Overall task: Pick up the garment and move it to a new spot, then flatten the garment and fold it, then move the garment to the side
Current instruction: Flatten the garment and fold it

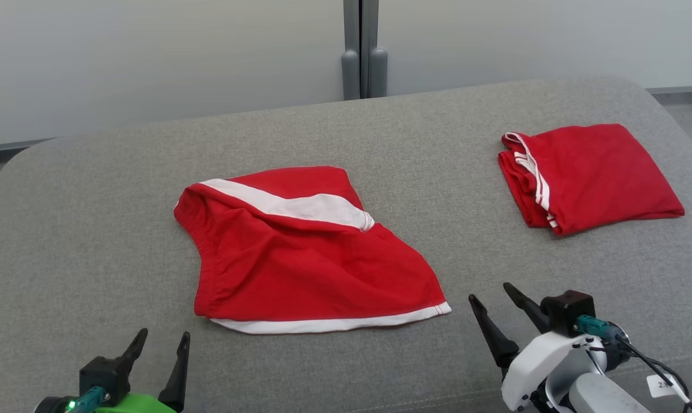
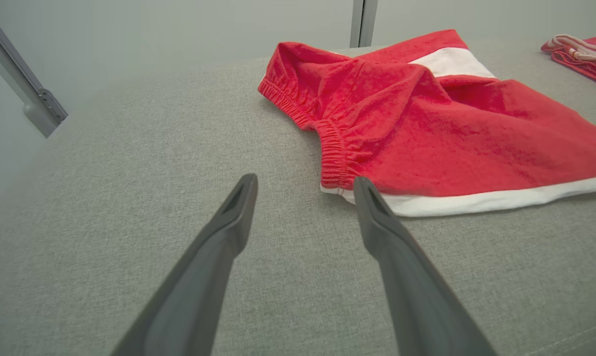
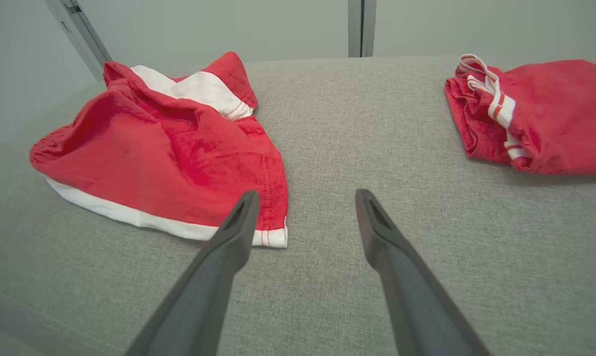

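Fingers (image 2: 238, 207) of left gripper (image 1: 164, 334) spread wide and empty near the elastic-waist corner of the red garment (image 1: 300, 264); right gripper (image 1: 488, 291) likewise spread and empty just beside its white-hemmed corner; garment rumpled and partly doubled over in the middle of the grey bench (image 1: 93, 229); second folded garment (image 1: 593, 172) well apart at far right

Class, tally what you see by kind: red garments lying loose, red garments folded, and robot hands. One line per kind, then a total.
Loose red garment: 1
Folded red garment: 1
Robot hands: 2, the left hand and the right hand, both open and empty
Total: 4
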Motion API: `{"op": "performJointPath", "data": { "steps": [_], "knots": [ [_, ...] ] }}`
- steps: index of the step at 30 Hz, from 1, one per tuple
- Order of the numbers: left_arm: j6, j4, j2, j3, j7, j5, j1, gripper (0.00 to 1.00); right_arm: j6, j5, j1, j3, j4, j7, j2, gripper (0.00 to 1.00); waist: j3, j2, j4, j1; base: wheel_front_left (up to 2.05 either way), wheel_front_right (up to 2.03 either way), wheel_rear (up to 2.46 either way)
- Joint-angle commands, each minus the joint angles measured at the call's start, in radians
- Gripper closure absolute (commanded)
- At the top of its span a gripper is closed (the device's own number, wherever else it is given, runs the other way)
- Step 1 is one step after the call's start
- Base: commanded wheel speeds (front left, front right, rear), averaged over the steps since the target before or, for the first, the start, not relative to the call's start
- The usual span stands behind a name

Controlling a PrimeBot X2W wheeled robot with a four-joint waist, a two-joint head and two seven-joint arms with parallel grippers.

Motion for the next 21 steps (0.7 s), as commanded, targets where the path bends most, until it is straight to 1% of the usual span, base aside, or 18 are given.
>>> {"op": "performJointPath", "data": {
  "steps": [1, 3, 4, 9, 15, 21],
  "knots": [
    [-0.003, 0.035, 0.027, -0.039, 0.007, -0.023, -0.039, 0.0, 0.0, 0.013, -0.026, 0.025, 0.019, 0.004, -0.004, 0.0, 0.013, 0.0, -0.003, 0.0, 0.0, 0.0, 0.0],
    [-0.002, 0.075, 0.052, -0.089, -0.001, -0.055, -0.076, 0.0, 0.0, 0.029, -0.051, 0.061, 0.046, 0.001, -0.003, 0.0, 0.023, 0.0, -0.007, 0.0, 0.0, 0.0, 0.0],
    [-0.002, 0.075, 0.052, -0.089, -0.001, -0.055, -0.076, 0.0, 0.0, 0.029, -0.051, 0.061, 0.046, 0.001, -0.003, 0.0, 0.023, 0.0, -0.007, 0.0, 0.0, 0.0, 0.0],
    [-0.003, 0.17, 0.099, -0.187, -0.014, -0.11, -0.155, 0.0, 0.0, 0.067, -0.119, 0.142, 0.117, -0.012, -0.001, 0.0, 0.049, 0.0, -0.016, 0.0, 0.0, 0.0, 0.0],
    [-0.003, 0.27, 0.131, -0.302, -0.028, -0.178, -0.249, 0.0, 0.0, 0.112, -0.195, 0.227, 0.199, -0.028, 0.009, 0.0, 0.087, 0.0, -0.022, 0.0, 0.0, 0.0, 0.0],
    [-0.003, 0.356, 0.143, -0.403, -0.046, -0.223, -0.34, 0.0, 0.0, 0.164, -0.263, 0.308, 0.278, -0.042, 0.028, 0.0, 0.125, 0.0, -0.028, 0.0, 0.0, 0.0, 0.0]
  ]
}}
